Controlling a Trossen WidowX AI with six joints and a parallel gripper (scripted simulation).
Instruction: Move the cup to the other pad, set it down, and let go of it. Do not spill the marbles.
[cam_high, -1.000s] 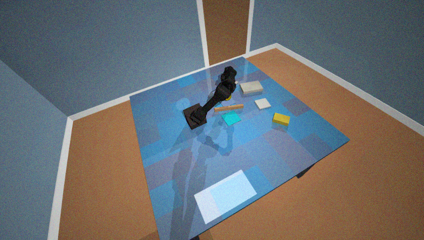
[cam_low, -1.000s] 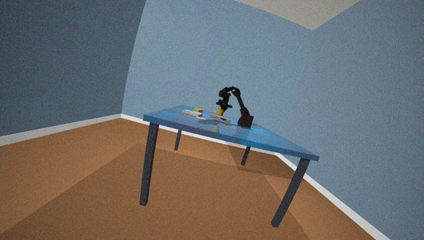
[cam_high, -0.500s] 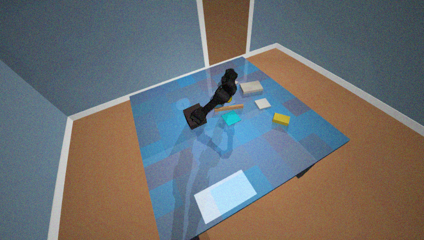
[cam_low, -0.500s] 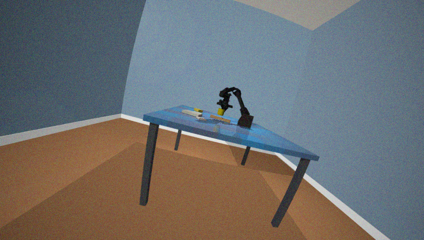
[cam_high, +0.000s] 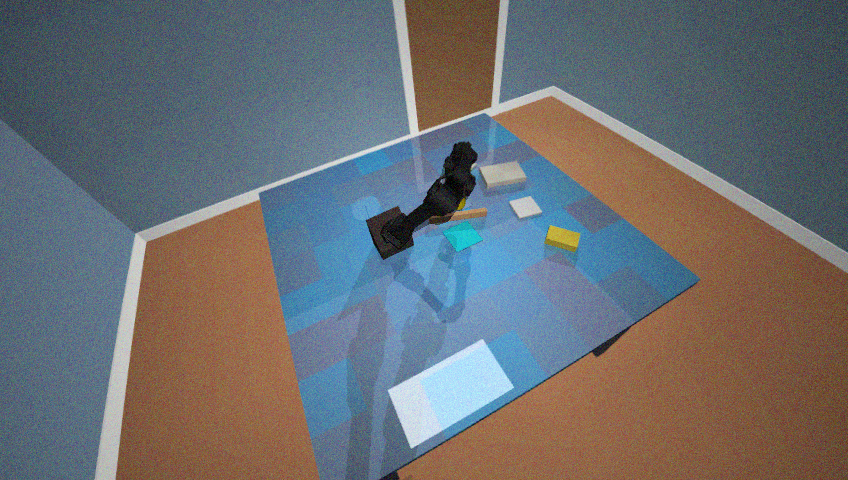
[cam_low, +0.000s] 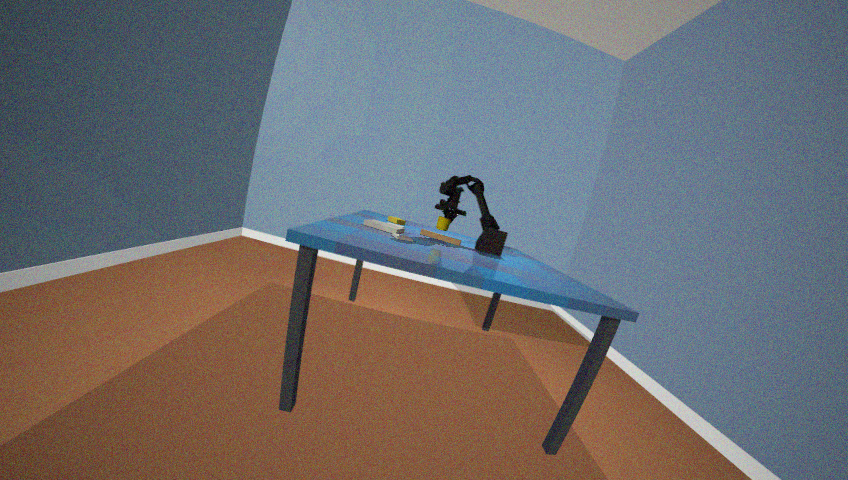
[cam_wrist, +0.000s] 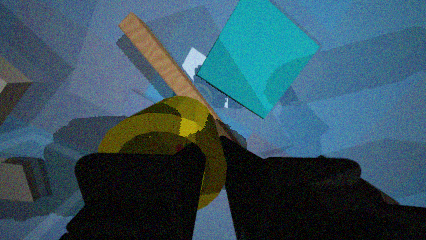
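The yellow cup (cam_low: 443, 223) (cam_wrist: 189, 126) hangs upright or nearly so above the table; only a sliver of the cup (cam_high: 461, 204) shows beside the arm in the top view. My gripper (cam_low: 450, 215) (cam_wrist: 212, 140) is shut on the cup's wall, with one finger over the cup's mouth and the other outside. A small reddish spot shows inside the cup, but the marbles cannot be made out clearly. The flat teal pad (cam_high: 462, 236) (cam_wrist: 260, 52) lies across the wooden bar from the cup. I cannot make out the other pad for certain.
A wooden bar (cam_high: 471, 214) (cam_low: 440, 237) (cam_wrist: 155, 55) lies between cup and teal pad, partly under the cup in the wrist view. A beige block (cam_high: 503, 175), a white square (cam_high: 525, 207) and a yellow block (cam_high: 562, 238) lie farther off. A large white sheet (cam_high: 452, 392) lies near one edge.
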